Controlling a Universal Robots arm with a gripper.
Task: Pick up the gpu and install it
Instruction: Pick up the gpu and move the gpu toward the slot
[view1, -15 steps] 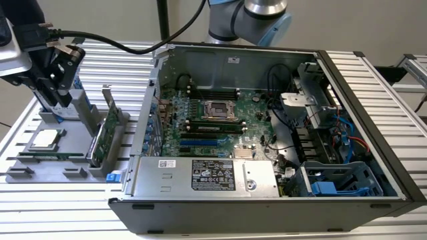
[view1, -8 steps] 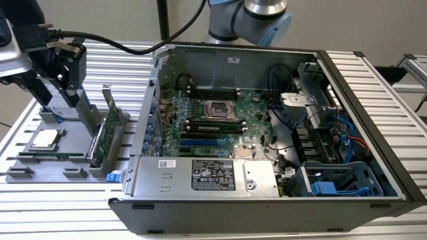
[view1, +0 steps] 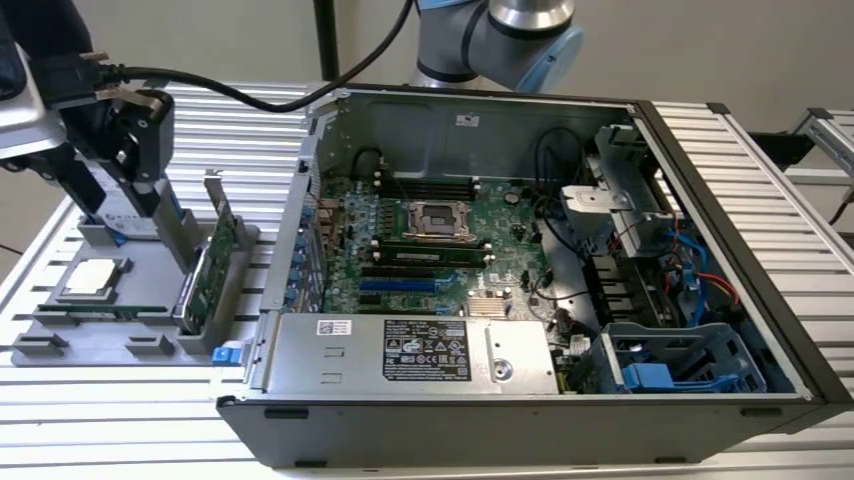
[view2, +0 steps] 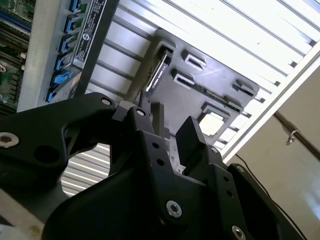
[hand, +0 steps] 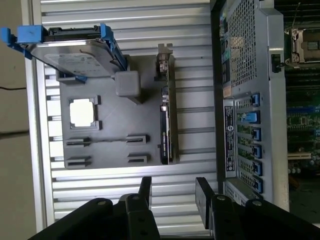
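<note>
The gpu (view1: 203, 270) stands on its long edge in a slot of the grey parts holder (view1: 80, 345), green board showing and silver bracket pointing up. The first wrist view shows the gpu (hand: 167, 131) edge-on as a thin dark strip, and so does the second wrist view (view2: 159, 74). My gripper (view1: 123, 190) hangs over the holder's far end, at the exterior view's left of the card and apart from it. In both wrist views the gripper (hand: 173, 189) (view2: 169, 126) is open with nothing between its fingers.
The open computer case (view1: 727, 230) lies at the exterior view's right of the holder, motherboard (view1: 427, 235) exposed, power supply (view1: 400, 350) in front. The holder also carries a silver hard drive with blue rails (hand: 70, 50), a processor chip (hand: 82, 112) and a thin memory stick (hand: 107, 141).
</note>
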